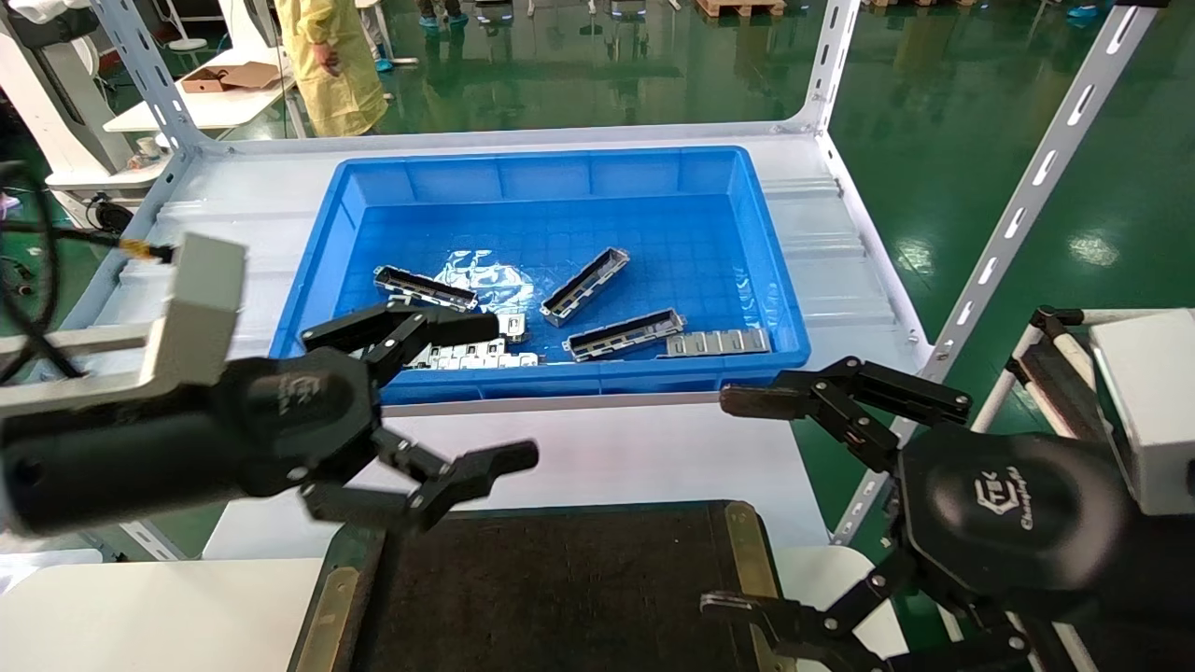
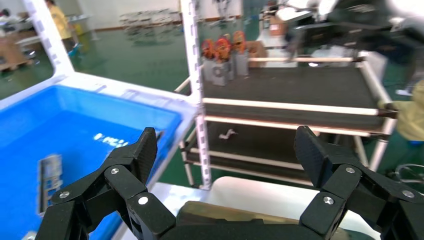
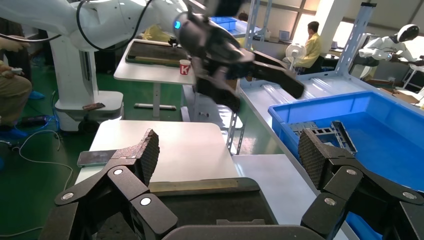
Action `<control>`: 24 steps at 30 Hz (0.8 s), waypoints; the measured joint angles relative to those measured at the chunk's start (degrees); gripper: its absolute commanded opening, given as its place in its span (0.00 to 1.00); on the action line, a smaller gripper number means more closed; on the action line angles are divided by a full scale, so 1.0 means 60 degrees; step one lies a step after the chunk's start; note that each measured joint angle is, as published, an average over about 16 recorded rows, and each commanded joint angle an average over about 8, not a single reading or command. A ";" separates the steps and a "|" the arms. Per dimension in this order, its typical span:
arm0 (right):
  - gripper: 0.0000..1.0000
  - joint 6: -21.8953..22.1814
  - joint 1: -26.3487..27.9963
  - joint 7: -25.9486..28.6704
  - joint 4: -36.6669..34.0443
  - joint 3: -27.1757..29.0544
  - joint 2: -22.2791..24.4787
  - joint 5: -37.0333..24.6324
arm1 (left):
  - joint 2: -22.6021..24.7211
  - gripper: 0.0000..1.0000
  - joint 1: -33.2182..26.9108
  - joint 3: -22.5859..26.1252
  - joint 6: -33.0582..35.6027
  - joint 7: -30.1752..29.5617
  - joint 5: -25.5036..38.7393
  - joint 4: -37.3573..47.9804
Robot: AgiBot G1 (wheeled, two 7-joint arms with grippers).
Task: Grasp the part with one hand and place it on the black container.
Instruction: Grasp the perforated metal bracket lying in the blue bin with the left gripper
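Three grey channel parts lie in the blue bin (image 1: 551,173): one at the middle (image 1: 585,286), one nearer the front (image 1: 624,334), one to the left (image 1: 425,287). My left gripper (image 1: 509,392) hangs open and empty over the bin's front left corner, above the shelf, touching no part. In the left wrist view its fingers (image 2: 145,150) are spread wide, with one part (image 2: 48,175) off to the side. The black container (image 1: 560,588) lies in front of the shelf, bare. My right gripper (image 1: 728,504) is open and empty beside the container's right rim (image 3: 195,186).
Flat silver plates (image 1: 719,343) (image 1: 476,355) lie along the bin's front wall. White slotted shelf uprights (image 1: 1018,205) rise at the right and back left. A white table (image 1: 140,607) sits under the container. A person in yellow (image 1: 331,56) stands behind the shelf.
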 measured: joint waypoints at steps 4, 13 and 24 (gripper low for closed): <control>1.00 0.0000 0.0000 0.0000 0.0000 0.0000 0.0000 0.0000 | 0.0516 1.00 -0.0365 0.0287 -0.0650 -0.0116 0.0662 0.0342; 1.00 0.0000 0.0000 0.0000 0.0000 -0.0001 0.0000 0.0000 | 0.1975 1.00 -0.1236 0.0912 -0.2154 -0.0025 0.2102 0.1726; 1.00 0.0000 0.0000 -0.0001 0.0000 -0.0001 0.0000 0.0001 | 0.3869 1.00 -0.2259 0.1450 -0.3722 0.0694 0.3332 0.4298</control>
